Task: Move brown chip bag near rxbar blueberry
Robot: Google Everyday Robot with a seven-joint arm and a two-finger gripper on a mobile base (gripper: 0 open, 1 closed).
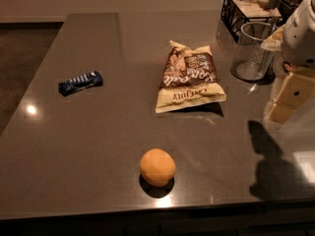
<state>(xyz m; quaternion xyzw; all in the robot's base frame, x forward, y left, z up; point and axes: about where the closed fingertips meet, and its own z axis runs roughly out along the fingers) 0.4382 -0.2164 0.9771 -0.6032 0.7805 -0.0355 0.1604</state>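
Observation:
The brown chip bag [189, 77] lies flat on the dark grey counter [88, 146], right of the middle, its cream-yellow band toward the front. The rxbar blueberry [80, 82], a small dark blue bar with white lettering, lies at the left of the counter, well apart from the bag. My gripper [284, 103] hangs at the right edge of the view on the white arm [301, 33]. It is above the counter, to the right of the bag, and holds nothing.
A round orange fruit [157, 167] sits near the counter's front edge. A clear glass jar [252, 50] stands right of the bag, with a black wire rack [246, 6] behind it. The counter drops off at the left and front edges.

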